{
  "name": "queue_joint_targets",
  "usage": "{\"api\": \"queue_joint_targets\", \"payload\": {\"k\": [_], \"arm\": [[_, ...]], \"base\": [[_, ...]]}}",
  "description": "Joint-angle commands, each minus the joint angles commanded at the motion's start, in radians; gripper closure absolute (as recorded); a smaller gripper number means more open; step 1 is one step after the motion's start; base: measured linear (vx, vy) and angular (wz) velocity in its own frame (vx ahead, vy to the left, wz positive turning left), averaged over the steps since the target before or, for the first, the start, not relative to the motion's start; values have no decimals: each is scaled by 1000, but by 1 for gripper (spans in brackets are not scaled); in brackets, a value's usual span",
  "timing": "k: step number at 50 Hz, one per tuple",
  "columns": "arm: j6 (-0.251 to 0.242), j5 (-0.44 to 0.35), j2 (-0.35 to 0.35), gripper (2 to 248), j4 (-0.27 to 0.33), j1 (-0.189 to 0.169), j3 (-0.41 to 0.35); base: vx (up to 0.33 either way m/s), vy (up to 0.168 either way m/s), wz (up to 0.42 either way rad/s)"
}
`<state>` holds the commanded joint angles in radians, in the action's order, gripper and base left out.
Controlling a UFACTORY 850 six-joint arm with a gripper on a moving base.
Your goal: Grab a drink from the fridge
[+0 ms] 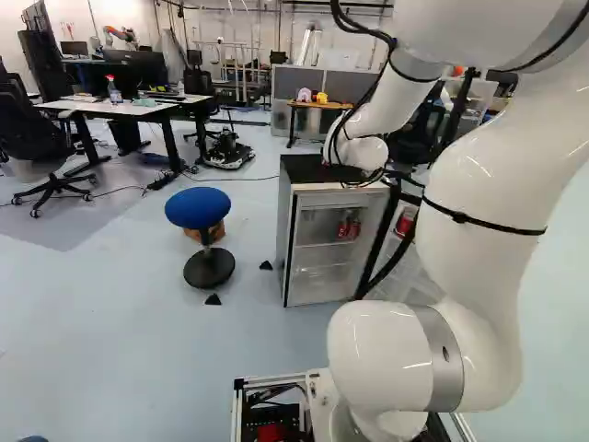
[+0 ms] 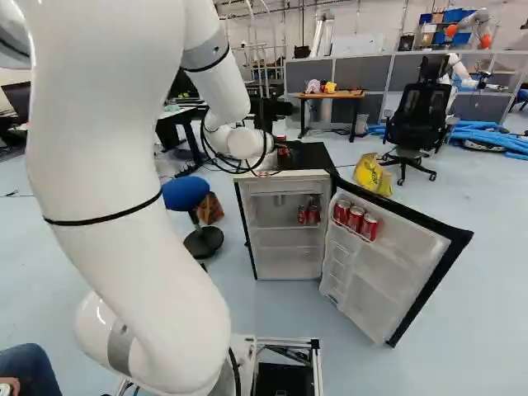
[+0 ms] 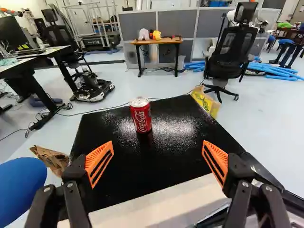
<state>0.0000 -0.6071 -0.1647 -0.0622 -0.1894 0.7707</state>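
The fridge (image 2: 309, 155) is a small one, standing upright on the floor (image 2: 272, 307), with a glossy black top, a pale strip along the top's front edge and a pale interior. Its door (image 2: 394, 276) stands wide open, swung out toward the right of the right base view, showing a pale inner face with a black edge. A red drink can (image 3: 141, 116) with white lettering and a silver lid stands upright on the black top, well in from the front edge. Inside, two red cans (image 2: 313, 214) stand side by side on a shelf (image 2: 280, 228), toward the door side. Three more red cans (image 2: 355, 219) stand in a row in the upper rack of the door, their pale lids showing.
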Motion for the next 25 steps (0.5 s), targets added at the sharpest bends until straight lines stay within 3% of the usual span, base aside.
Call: {"api": "queue_joint_targets", "payload": {"k": [25], "arm": [[0, 58, 101, 3, 0, -51, -109]], "base": [[0, 0, 0]]}}
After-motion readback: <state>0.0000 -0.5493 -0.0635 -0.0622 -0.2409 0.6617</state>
